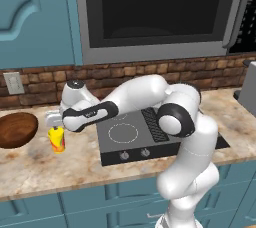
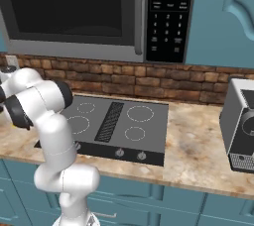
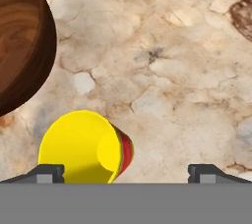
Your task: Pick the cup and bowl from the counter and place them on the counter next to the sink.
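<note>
The cup (image 1: 57,139), a small yellow tumbler with red-orange marks, stands upright on the beige marbled counter (image 1: 45,167), left of the stovetop. My gripper (image 1: 53,123) hangs just above it, open. In the hand view I look down into the cup (image 3: 83,147), which lies below the gap between the dark fingertips (image 3: 47,173), nearer the left one; the gripper (image 3: 129,174) holds nothing. The brown wooden bowl (image 1: 17,129) rests on the counter left of the cup, a short gap apart, and shows as the bowl (image 3: 22,41) at upper left. The sink is out of view.
A black stovetop (image 1: 135,134) lies right of the cup, under my forearm, and shows again as the stovetop (image 2: 119,121). A silver appliance (image 2: 240,126) stands at the counter's right end. Brick backsplash and a microwave (image 1: 155,7) rise behind.
</note>
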{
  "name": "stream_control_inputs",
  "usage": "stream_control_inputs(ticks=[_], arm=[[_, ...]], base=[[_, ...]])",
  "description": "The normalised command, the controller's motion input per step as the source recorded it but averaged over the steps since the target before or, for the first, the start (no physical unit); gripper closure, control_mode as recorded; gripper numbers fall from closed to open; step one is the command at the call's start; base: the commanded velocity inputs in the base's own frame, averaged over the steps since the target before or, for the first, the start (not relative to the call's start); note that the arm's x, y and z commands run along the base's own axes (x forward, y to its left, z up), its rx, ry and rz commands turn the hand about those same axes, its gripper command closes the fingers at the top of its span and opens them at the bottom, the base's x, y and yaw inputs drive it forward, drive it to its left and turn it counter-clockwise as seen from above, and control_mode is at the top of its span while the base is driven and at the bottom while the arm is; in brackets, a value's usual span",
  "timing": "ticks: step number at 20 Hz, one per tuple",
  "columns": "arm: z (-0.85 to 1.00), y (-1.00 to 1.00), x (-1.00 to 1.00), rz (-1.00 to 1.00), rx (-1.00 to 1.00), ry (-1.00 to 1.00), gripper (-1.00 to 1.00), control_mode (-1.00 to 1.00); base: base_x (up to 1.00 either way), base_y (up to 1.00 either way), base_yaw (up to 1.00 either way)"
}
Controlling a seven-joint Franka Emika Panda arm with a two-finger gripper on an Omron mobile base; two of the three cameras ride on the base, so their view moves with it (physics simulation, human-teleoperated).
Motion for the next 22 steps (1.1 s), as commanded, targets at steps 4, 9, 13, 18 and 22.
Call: stream_control_inputs(ticks=[4, 9, 13, 18, 22], arm=[[-0.11, 0.05, 0.00, 0.00, 0.00, 0.00, -1.00, -1.00], [-0.11, 0.03, 0.00, 0.00, 0.00, 0.00, -1.00, -1.00], [-0.11, 0.00, 0.00, 0.00, 0.00, 0.01, -1.00, -1.00], [-0.14, 0.00, 0.00, 0.00, 0.00, 0.00, -1.00, -1.00], [-0.16, 0.00, 0.00, 0.00, 0.00, 0.00, -1.00, -1.00]], base=[[0.00, 0.00, 0.00], [0.00, 0.00, 0.00], [0.00, 0.00, 0.00], [0.00, 0.00, 0.00], [0.00, 0.00, 0.00]])
